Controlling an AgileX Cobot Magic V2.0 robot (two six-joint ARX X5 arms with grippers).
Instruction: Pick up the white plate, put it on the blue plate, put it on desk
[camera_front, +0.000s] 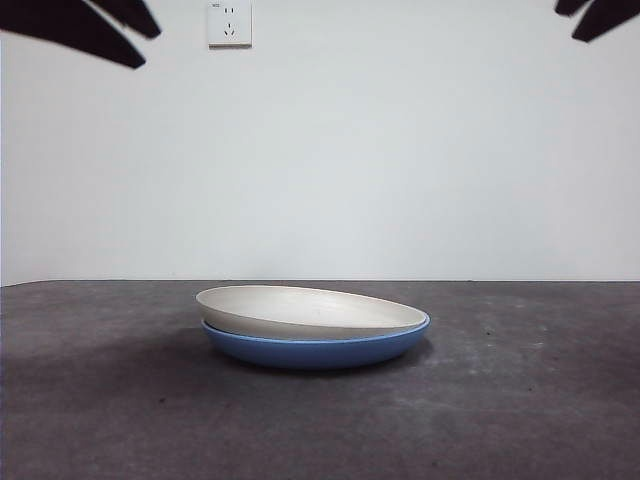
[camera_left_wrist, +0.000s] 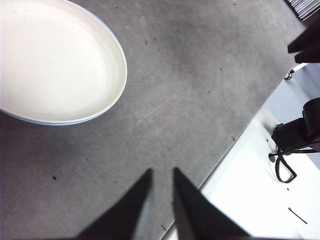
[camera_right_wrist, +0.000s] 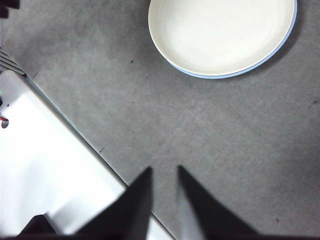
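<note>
The white plate (camera_front: 310, 308) lies inside the blue plate (camera_front: 320, 350) near the middle of the desk (camera_front: 100, 410), tilted a little, its left rim higher. The left wrist view shows the white plate (camera_left_wrist: 55, 60) with a thin blue rim (camera_left_wrist: 65, 122) under it. In the right wrist view the white plate (camera_right_wrist: 220, 32) covers all but an edge of the blue plate (camera_right_wrist: 281, 46). My left gripper (camera_left_wrist: 162, 171) and my right gripper (camera_right_wrist: 165, 169) hang high above bare desk, well away from the plates, jaws nearly together and holding nothing. Only black tips (camera_front: 100, 30) (camera_front: 600, 15) show in the front view.
A wall socket (camera_front: 229, 22) sits on the white wall behind the desk. The desk's edge (camera_left_wrist: 235, 145) runs near the left gripper, with a black stand (camera_left_wrist: 300, 132) on the white surface beyond it. The desk's edge (camera_right_wrist: 75, 130) also passes beside the right gripper.
</note>
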